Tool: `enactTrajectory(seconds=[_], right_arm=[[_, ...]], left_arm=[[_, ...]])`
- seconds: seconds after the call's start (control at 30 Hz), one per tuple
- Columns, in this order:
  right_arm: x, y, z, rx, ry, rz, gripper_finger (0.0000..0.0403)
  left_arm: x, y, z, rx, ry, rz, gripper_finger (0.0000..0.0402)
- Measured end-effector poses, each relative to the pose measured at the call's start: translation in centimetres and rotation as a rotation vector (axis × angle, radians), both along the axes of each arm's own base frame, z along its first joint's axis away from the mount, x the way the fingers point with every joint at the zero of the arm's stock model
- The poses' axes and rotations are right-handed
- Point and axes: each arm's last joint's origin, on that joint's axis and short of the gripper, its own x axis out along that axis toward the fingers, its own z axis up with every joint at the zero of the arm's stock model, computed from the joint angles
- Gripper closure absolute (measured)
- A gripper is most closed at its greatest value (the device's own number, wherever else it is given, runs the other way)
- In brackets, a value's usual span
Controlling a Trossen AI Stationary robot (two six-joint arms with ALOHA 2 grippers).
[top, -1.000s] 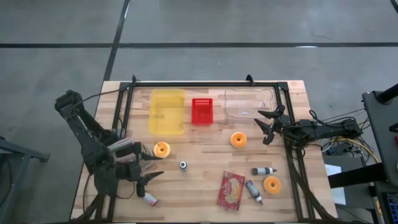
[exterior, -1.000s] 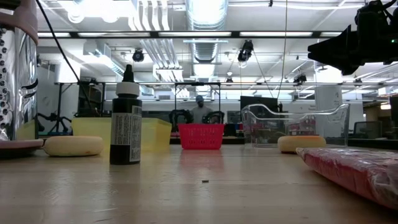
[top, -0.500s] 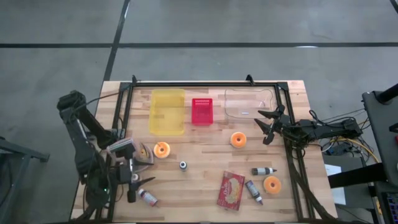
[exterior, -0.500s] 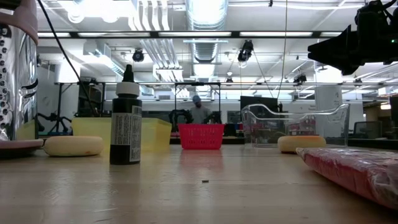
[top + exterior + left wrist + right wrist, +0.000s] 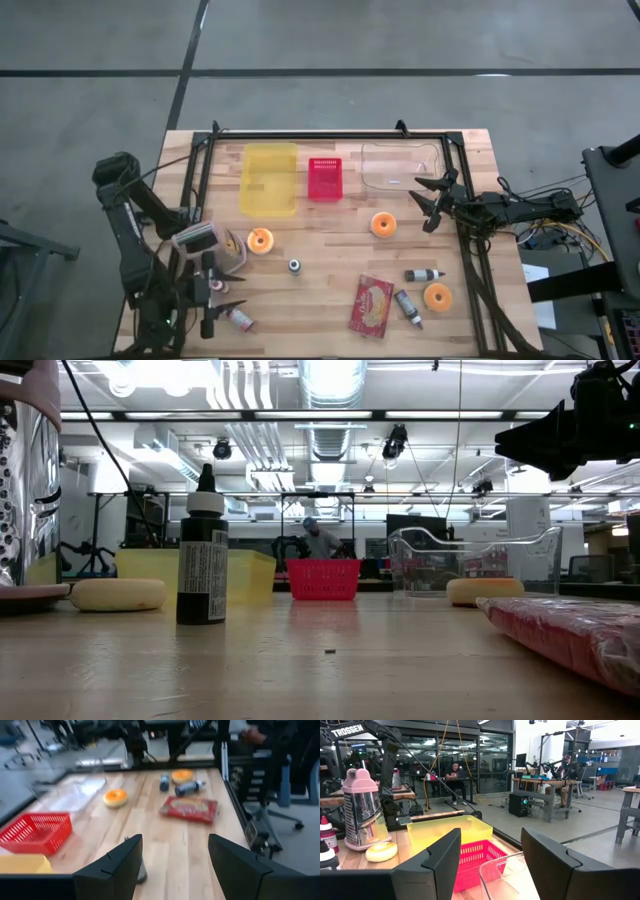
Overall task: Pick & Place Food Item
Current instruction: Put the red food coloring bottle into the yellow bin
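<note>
The food items are three orange ring-shaped doughnuts lying flat on the wooden table (image 5: 330, 255): the left doughnut (image 5: 260, 240) just below the yellow plastic bin (image 5: 270, 178), the middle doughnut (image 5: 383, 224) near the clear plastic tray (image 5: 400, 166), and the right doughnut (image 5: 437, 296) beside a small dark bottle (image 5: 424, 274) near the front right corner. None is held. The left gripper (image 5: 218, 299) hangs over the front left corner, close to the table edge, fingers spread wide and empty, facing down the table, probably clear of the work area. The right gripper (image 5: 432, 203) hovers by the tray, fingers parted and empty, the middle doughnut nearest it. Open wood surrounds that doughnut, so an approach looks unobstructed; the red mesh basket (image 5: 324, 178) and flat red packet (image 5: 371, 305) lie well apart.
</note>
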Motion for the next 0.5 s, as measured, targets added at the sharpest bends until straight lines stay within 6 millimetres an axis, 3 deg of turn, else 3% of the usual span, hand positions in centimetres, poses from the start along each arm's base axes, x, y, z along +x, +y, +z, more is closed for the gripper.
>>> enactTrajectory(seconds=[0.5], right_arm=[[0.0, 0.0, 0.0, 0.000, 0.000, 0.000, 0.0199]], left_arm=[[1.0, 1.7, -0.5, -0.272, 0.533, 0.255, 0.0170]])
